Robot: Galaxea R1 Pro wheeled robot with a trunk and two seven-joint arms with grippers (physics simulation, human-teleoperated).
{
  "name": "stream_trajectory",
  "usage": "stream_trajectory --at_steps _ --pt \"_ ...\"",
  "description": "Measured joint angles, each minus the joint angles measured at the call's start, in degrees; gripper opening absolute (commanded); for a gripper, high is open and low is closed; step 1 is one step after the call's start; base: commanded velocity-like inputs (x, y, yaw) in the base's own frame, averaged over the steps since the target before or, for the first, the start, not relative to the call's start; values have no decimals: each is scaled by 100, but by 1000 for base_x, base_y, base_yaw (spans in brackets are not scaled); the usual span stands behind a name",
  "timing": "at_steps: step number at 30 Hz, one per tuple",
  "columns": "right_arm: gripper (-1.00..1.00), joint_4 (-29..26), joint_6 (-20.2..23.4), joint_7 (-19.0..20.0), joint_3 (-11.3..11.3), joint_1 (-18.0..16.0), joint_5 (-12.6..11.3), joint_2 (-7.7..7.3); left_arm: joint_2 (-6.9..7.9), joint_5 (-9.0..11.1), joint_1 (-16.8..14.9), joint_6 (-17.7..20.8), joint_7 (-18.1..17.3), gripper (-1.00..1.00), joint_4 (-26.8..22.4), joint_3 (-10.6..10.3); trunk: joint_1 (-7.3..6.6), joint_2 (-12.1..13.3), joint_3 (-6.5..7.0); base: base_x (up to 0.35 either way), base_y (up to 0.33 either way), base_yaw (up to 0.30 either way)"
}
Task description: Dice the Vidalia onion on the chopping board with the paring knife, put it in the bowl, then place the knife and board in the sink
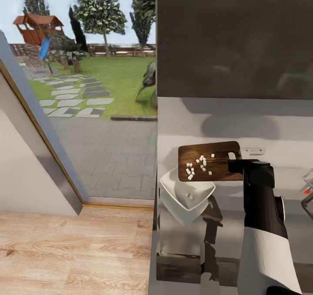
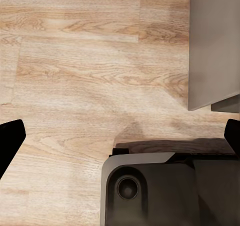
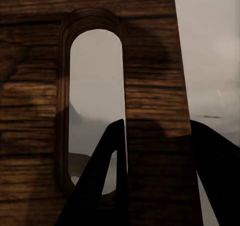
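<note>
The right end effector [image 1: 237, 163] has the chopping board [image 1: 208, 161] pinched at its handle end, and the right wrist view shows it plainly: one dark finger [image 3: 97, 178] comes through the handle slot [image 3: 96, 106], the other sits outside the board's [image 3: 150, 86] edge, so the jaws are closed down to the width of that narrow wooden strip. The board is dark brown with clear grain, held up over the counter [image 1: 261, 225] and tipped so its far end hangs over the bowl [image 1: 187, 193]. Roughly a dozen small white onion pieces [image 1: 198, 164] are scattered on the board, clustered toward the bowl end. One white bowl, shallow and squarish with rounded corners, sits just beside and below the board's lowered end, touching or nearly touching it, and one or two white bits [image 1: 190, 196] lie inside it. The glossy light grey counter mirrors the bowl underneath. On the side of the board away from the bowl, at the picture's edge, a bit of chrome with a red spot [image 1: 307, 191] peeks in. One board, one bowl. In the left wrist view the left end effector [image 2: 120, 136] hangs over a wooden floor [image 2: 75, 61], its two dark fingertips [image 2: 10, 138] set wide apart with nothing between them, and a grey cabinet edge [image 2: 215, 41] is nearby.
</note>
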Motion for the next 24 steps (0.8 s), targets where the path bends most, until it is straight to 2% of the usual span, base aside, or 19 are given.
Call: stream_trajectory --at_steps 15,24 --pt "-100 0 -7 -109 7 0 1 -5 0 0 0 0 0 100 0 0 0 0 0 0 0 0" --pt "-100 0 -155 -103 8 0 -4 0 0 0 0 0 0 100 1 0 0 0 0 0 0 0"
